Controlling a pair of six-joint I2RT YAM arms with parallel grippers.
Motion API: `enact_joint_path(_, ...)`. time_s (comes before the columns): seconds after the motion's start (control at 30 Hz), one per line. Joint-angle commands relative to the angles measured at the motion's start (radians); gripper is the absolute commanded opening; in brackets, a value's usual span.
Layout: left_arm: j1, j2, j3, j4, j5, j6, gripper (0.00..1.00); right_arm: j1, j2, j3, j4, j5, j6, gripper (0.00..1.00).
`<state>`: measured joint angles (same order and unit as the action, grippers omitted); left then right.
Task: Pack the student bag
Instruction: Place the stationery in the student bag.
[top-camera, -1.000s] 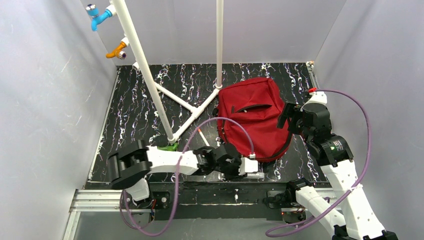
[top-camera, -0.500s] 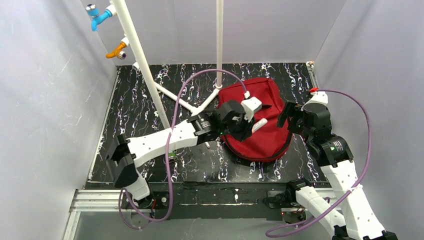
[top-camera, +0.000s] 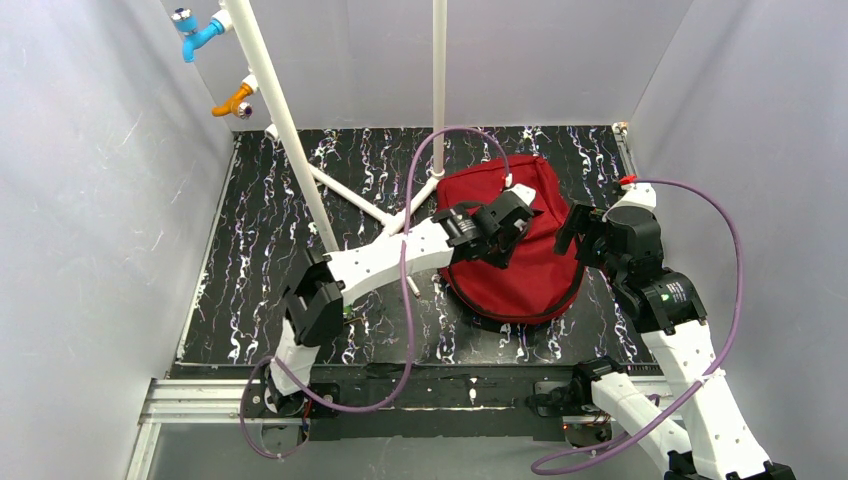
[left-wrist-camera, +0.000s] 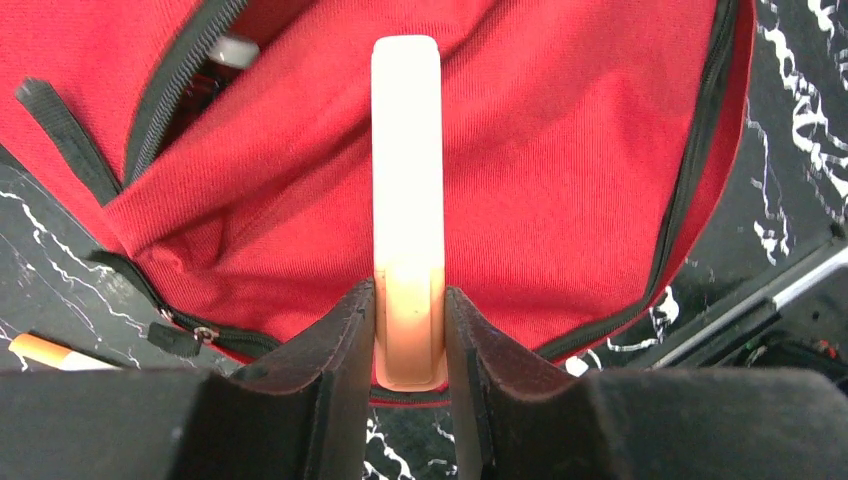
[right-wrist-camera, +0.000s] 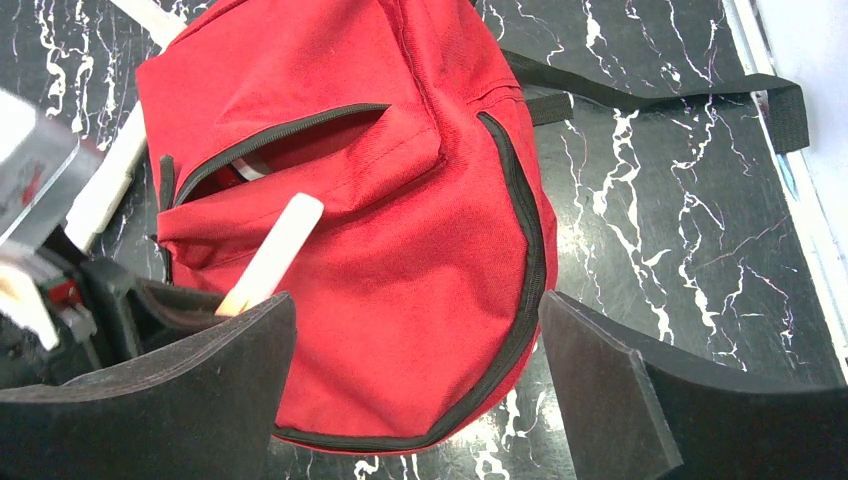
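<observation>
The dark-red student bag (top-camera: 520, 275) lies flat at the right middle of the table, its front zip pocket (right-wrist-camera: 280, 135) partly open. My left gripper (top-camera: 507, 232) hovers over the bag and is shut on a white marker with an orange end (left-wrist-camera: 407, 180). The marker points over the red fabric (left-wrist-camera: 570, 170), to the right of the pocket opening (left-wrist-camera: 185, 80). It also shows in the right wrist view (right-wrist-camera: 278, 245). My right gripper (top-camera: 578, 232) is open and empty, its jaws standing wide by the bag's right edge (right-wrist-camera: 400, 260).
A white pipe frame (top-camera: 290, 150) stands at the back left, one foot touching the bag. An orange-tipped pen (left-wrist-camera: 45, 352) lies on the black marbled table left of the bag. The bag's black strap (right-wrist-camera: 700, 95) trails toward the right wall. Grey walls close in on both sides.
My left arm has swung from the table's front edge up and back over the bag, carrying the marker. The right arm and the bag have not moved.
</observation>
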<state>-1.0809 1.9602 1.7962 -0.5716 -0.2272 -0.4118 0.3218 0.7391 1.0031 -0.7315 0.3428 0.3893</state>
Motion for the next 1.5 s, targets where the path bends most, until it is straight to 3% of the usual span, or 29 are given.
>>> enact_joint_path(0.0, 0.031, 0.056, 0.171, -0.113, -0.094, -0.054, 0.00, -0.003, -0.015, 0.020, 0.027, 0.022, -0.003, 0.98)
enact_joint_path(0.33, 0.054, 0.255, 0.436, -0.173, -0.190, -0.096, 0.00, -0.003, -0.023, 0.013, 0.021, 0.033, -0.004, 0.98)
enact_joint_path(0.53, 0.081, 0.282, 0.428, -0.049, -0.240, -0.114, 0.00, -0.003, -0.022, 0.011, 0.018, 0.028, -0.006, 1.00)
enact_joint_path(0.67, 0.086, 0.252, 0.312, 0.163, -0.297, -0.078, 0.00, -0.003, -0.020, 0.012, 0.018, 0.022, 0.001, 1.00)
enact_joint_path(0.9, 0.092, 0.261, 0.283, 0.309, -0.396, -0.098, 0.03, -0.003, -0.021, -0.002, 0.019, 0.003, 0.019, 1.00)
enact_joint_path(1.0, 0.098, 0.222, 0.172, 0.448, -0.395, -0.088, 0.19, -0.003, -0.026, 0.002, 0.018, 0.006, 0.019, 1.00)
enact_joint_path(1.17, 0.107, 0.200, 0.148, 0.447, -0.323, -0.049, 0.65, -0.003, -0.025, 0.005, 0.015, 0.005, 0.019, 1.00)
enact_joint_path(1.33, 0.107, 0.087, 0.047, 0.411, -0.212, -0.028, 0.75, -0.003, -0.021, -0.002, 0.026, -0.002, 0.022, 1.00)
enact_joint_path(1.47, 0.108, -0.065, -0.022, 0.314, -0.005, -0.009, 0.77, -0.003, -0.012, -0.007, 0.038, -0.002, 0.010, 1.00)
